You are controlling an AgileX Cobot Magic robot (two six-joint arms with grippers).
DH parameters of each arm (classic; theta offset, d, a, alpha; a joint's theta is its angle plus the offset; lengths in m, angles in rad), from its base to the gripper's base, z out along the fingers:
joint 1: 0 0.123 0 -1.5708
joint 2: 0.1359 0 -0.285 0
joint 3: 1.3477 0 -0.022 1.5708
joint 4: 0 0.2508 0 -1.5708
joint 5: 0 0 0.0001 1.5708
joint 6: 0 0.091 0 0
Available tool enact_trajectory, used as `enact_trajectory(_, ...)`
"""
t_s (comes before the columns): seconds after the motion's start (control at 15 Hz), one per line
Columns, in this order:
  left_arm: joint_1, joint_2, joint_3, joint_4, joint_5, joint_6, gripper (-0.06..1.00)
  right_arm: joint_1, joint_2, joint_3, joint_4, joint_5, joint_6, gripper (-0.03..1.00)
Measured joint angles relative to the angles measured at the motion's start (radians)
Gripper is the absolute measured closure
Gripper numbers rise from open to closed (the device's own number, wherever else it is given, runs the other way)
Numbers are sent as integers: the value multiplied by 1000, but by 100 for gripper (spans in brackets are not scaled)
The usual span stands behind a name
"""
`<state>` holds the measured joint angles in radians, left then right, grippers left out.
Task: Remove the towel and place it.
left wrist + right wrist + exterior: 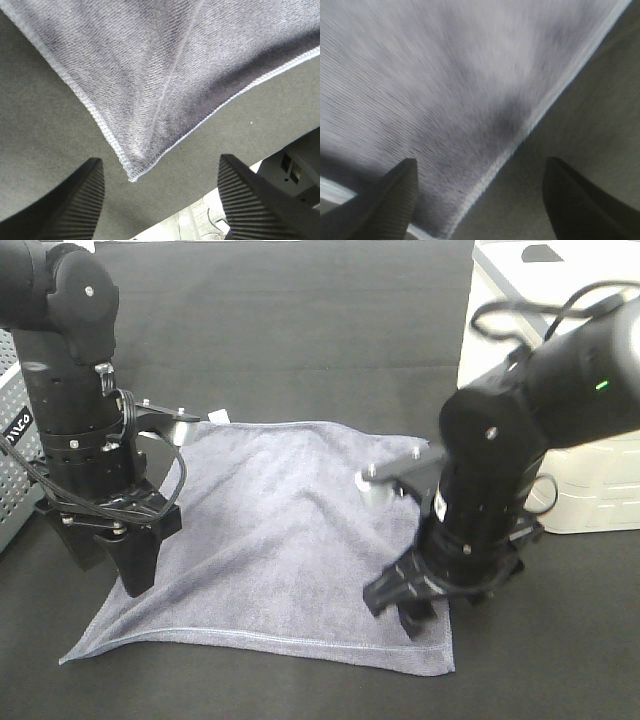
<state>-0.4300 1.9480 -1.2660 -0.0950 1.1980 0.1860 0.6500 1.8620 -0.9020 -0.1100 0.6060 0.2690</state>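
The greyish-purple towel lies spread flat on the dark table, with a small white tag at its far left corner. My left gripper points down at the towel's left edge. In the left wrist view it is open and empty, with a hemmed towel corner lying between its fingers. My right gripper hangs over the towel's front right part. In the blurred right wrist view it is open and empty above the towel's edge.
A white box-like unit stands at the back right, close behind the right arm. A grey perforated panel stands at the left edge. The dark tabletop extends behind the towel and in front of it.
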Motion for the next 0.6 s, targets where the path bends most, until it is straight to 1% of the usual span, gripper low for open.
enact_trajectory(0.33, 0, 0, 0, 0, 0, 1, 33, 0, 12, 26, 15, 29, 16, 29)
enact_trajectory(0.47, 0, 0, 0, 0, 0, 1, 33, 0, 1, 60, 64, 38, 5, 29)
enact_trajectory(0.53, 0, 0, 0, 0, 0, 1, 33, 0, -26, 86, 110, 35, -18, 29)
enact_trajectory(0.6, 0, 0, 0, 0, 0, 1, 33, 0, -50, 104, 132, 27, -32, 29)
